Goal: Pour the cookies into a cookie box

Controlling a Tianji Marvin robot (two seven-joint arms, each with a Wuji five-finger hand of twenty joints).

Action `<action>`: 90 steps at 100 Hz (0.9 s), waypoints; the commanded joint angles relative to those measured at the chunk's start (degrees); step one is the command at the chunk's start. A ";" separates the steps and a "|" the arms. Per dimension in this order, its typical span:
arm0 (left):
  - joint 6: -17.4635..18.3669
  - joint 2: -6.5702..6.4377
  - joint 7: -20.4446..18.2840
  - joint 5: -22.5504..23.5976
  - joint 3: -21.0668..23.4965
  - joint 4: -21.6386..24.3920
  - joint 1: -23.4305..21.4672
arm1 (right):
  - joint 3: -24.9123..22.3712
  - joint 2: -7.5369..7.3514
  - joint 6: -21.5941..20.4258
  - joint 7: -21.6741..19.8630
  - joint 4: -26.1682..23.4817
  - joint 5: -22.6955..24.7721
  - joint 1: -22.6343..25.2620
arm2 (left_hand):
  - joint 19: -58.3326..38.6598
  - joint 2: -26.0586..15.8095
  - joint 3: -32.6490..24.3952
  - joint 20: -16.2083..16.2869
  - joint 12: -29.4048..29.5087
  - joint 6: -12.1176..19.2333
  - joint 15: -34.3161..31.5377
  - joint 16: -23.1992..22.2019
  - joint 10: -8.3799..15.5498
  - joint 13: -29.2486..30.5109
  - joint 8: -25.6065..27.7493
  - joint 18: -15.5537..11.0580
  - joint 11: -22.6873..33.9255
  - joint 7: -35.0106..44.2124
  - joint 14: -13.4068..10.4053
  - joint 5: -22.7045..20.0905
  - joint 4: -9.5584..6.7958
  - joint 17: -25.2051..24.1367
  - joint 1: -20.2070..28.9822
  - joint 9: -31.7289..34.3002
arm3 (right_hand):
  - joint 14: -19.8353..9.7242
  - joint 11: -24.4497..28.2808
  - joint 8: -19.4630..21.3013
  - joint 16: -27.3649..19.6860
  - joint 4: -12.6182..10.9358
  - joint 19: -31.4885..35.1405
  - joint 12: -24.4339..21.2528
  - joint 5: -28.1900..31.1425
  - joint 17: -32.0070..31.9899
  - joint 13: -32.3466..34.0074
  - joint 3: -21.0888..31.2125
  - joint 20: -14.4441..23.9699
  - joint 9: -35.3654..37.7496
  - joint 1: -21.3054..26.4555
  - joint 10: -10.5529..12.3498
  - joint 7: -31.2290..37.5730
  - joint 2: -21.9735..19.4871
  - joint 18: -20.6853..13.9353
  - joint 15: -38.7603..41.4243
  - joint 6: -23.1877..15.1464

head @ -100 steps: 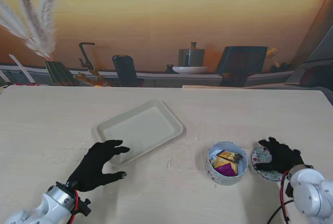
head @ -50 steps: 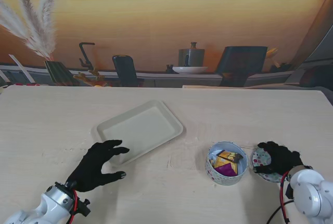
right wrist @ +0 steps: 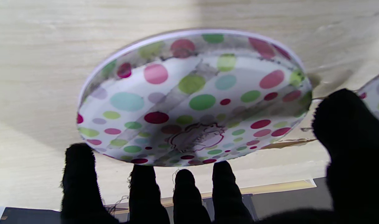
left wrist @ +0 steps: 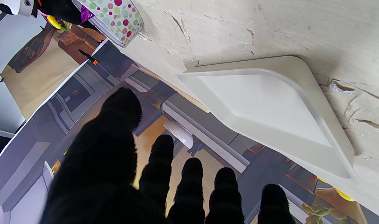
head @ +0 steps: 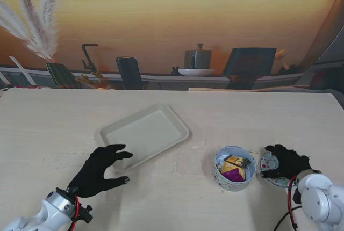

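A round polka-dot cookie box [head: 226, 181] stands open on the table's right side, with orange and purple wrapped cookies [head: 234, 168] inside. Its polka-dot lid [head: 267, 161] lies flat just right of it, mostly covered by my right hand [head: 287, 162]. In the right wrist view the lid [right wrist: 192, 99] rests on the wood, and my spread fingertips [right wrist: 184, 180] touch its rim. The empty cream tray [head: 145, 132] lies mid-table. My left hand [head: 100, 169] sits open at the tray's near left corner, holding nothing. The left wrist view shows the tray [left wrist: 270, 105] and the box [left wrist: 114, 15] beyond the fingers.
Behind the table's far edge [head: 172, 89] hangs a printed backdrop showing pampas grass [head: 37, 27], a pot [head: 198, 58] and dark chairs. A red and black cable [head: 293, 199] hangs by my right wrist. The box's wall [right wrist: 377, 93] stands close beside my right thumb.
My right hand has crept slightly left and nearer to me over the lid. The left hand, the tray and the box have not moved.
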State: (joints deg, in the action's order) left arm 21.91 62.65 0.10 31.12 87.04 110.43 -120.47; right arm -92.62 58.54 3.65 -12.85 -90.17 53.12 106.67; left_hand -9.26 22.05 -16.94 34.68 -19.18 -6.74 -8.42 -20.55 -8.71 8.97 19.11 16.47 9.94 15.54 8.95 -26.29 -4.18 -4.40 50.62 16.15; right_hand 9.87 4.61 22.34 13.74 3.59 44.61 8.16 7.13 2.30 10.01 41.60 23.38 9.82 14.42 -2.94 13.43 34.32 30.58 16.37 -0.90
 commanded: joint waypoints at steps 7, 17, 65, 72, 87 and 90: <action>-0.11 0.26 -1.05 -0.04 0.15 0.66 -0.68 | 0.76 0.98 -0.72 -1.32 2.07 -2.21 2.00 | 1.36 -2.56 -0.74 0.18 -0.25 1.40 -0.42 -1.15 0.54 0.77 0.60 0.31 -0.13 0.49 -0.07 -0.57 -0.70 -0.30 0.79 0.64 | -0.68 -5.65 5.78 1.09 0.12 8.98 1.43 -0.08 4.44 2.52 -0.28 0.60 -2.55 -0.23 0.17 -10.72 1.99 0.16 4.49 -0.52; -0.04 0.23 -1.20 0.02 0.25 0.81 -0.82 | 0.37 1.13 -1.28 -0.60 1.69 -2.52 2.63 | 1.39 -2.62 -0.66 0.14 -0.24 1.38 -0.45 -1.15 0.54 0.79 0.63 0.22 -0.15 0.52 -0.05 -0.66 -0.69 -0.37 0.79 0.56 | -1.13 -6.82 7.43 0.57 0.21 7.73 -1.76 0.48 3.32 0.83 -0.19 -0.50 -2.60 -0.93 0.41 -13.73 1.38 0.44 3.29 -0.91; 0.24 0.35 -0.34 1.13 0.77 1.08 -1.18 | -3.57 1.25 -2.61 -0.85 -2.57 0.64 6.31 | 1.19 -2.69 -0.70 0.12 -0.28 1.63 -0.88 -1.28 0.34 1.51 0.89 0.58 0.09 1.08 0.17 -1.76 -0.79 0.17 0.88 1.56 | -2.89 -6.27 8.56 -0.88 0.10 3.82 -2.15 0.63 -1.76 -2.82 -0.50 -3.61 -2.53 -3.13 1.30 -14.07 -0.93 0.10 0.30 -2.11; 0.05 0.32 -0.50 1.17 0.77 1.11 -1.16 | -3.80 1.14 -2.69 -1.72 -2.94 0.93 6.55 | 1.22 -2.73 -0.71 0.09 -0.28 1.66 -0.85 -1.25 0.32 1.44 0.92 0.54 0.09 1.14 0.16 -1.84 -0.81 0.14 0.96 1.65 | -2.72 -6.30 8.75 -0.93 0.09 4.13 -2.16 0.58 -1.24 -2.76 -0.47 -3.64 -2.57 -2.73 1.22 -14.06 -0.50 0.25 0.27 -2.29; -0.21 0.24 -1.11 0.85 0.99 1.31 -1.27 | -3.90 0.82 -3.08 -4.44 -3.37 0.54 6.69 | 1.31 -2.64 -0.69 0.01 -0.26 1.77 -0.84 -1.21 0.29 1.42 1.06 0.45 0.03 1.40 0.12 -2.35 -0.84 0.00 1.09 1.67 | -2.27 -6.59 8.86 -0.68 0.11 6.22 -2.65 0.50 1.20 -1.89 -0.31 -3.01 -2.67 0.31 0.91 -14.33 2.32 0.33 0.97 -2.55; -0.19 0.24 -1.14 0.84 1.02 1.32 -1.28 | -3.92 0.73 -3.35 -4.87 -3.39 0.81 6.72 | 1.33 -2.66 -0.67 -0.01 -0.25 1.78 -0.80 -1.19 0.36 1.35 1.08 0.42 0.01 1.44 0.14 -2.42 -0.84 0.00 1.07 1.66 | -2.11 -6.62 8.82 -0.55 0.10 6.91 -2.78 0.55 2.25 -1.33 -0.26 -2.77 -2.65 1.06 0.61 -14.38 3.00 0.42 1.34 -2.34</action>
State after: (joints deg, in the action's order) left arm 21.83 62.70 0.03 32.06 87.92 111.09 -121.17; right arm -97.09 59.27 0.82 -15.73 -94.39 53.94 112.48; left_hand -9.24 22.03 -16.94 34.68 -19.58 -6.31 -9.04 -20.56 -8.78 9.73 19.60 16.48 10.07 16.33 9.07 -26.92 -4.17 -3.98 50.62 16.76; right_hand 7.13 -0.86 30.31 11.57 3.59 42.65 6.20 6.87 -1.14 6.91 41.63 17.16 9.00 14.47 -2.64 -0.06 35.02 26.79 13.74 -2.29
